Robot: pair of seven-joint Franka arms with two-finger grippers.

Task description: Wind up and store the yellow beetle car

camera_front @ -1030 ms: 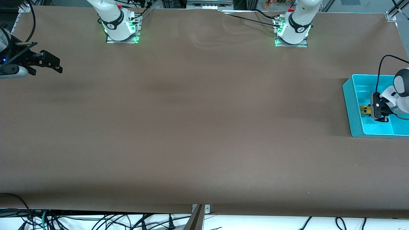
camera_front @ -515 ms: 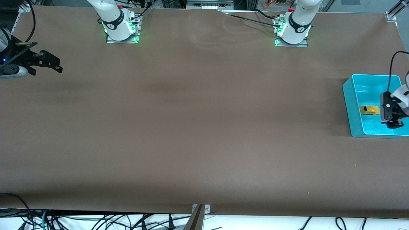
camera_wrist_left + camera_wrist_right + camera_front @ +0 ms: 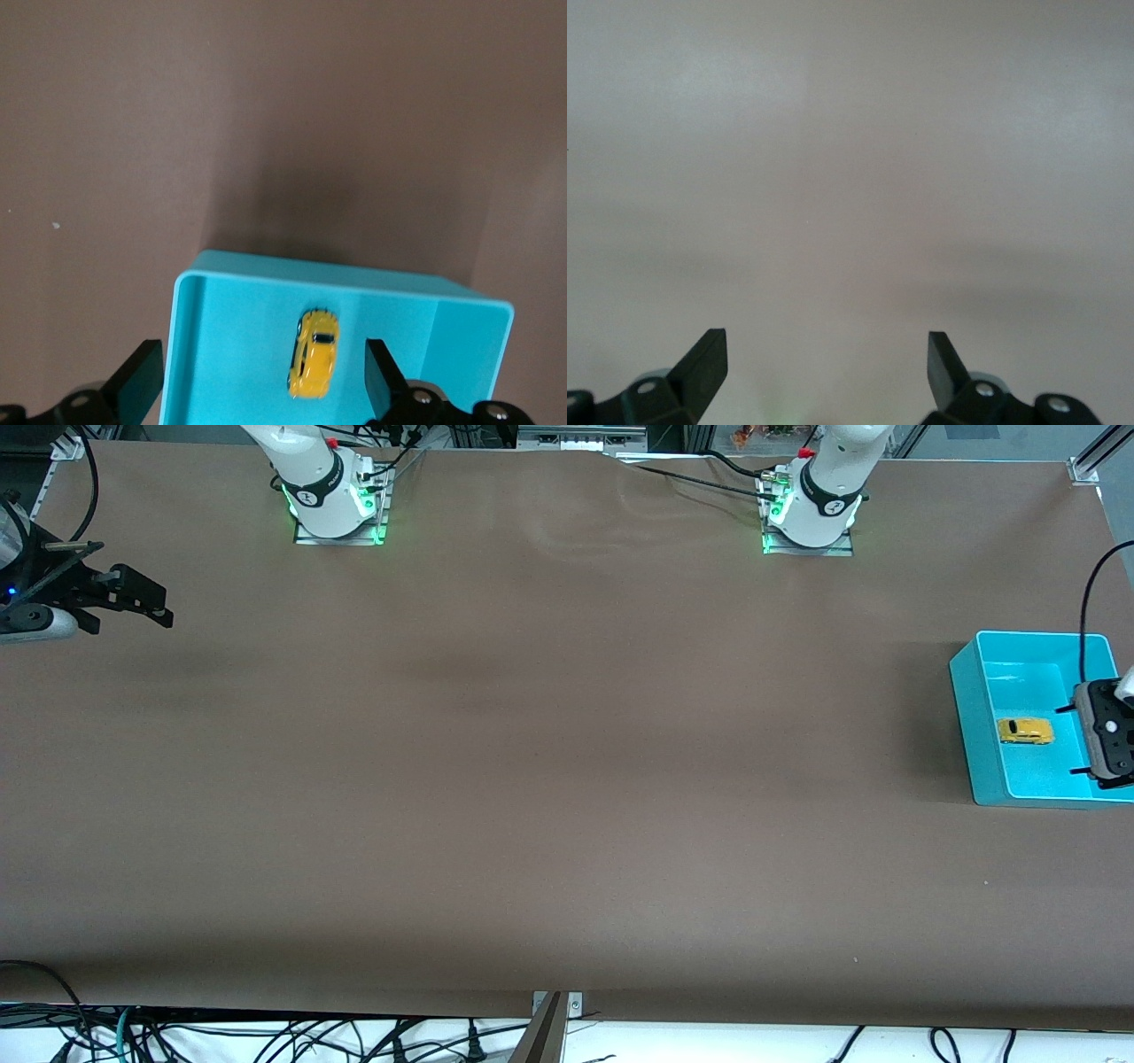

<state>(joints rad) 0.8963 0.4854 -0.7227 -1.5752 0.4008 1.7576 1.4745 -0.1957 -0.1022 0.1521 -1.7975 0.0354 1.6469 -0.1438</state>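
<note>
With the yellow beetle car [image 3: 1026, 731] stored in the teal bin [image 3: 974, 717] at the table's left-arm edge, the left gripper [image 3: 1083, 740] hangs released above it, while the right gripper [image 3: 146, 602] waits open at the table's right-arm edge.

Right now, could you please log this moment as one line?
car: in bin, released | left gripper: open, over bin | right gripper: open, waiting at right arm's end of table
</note>
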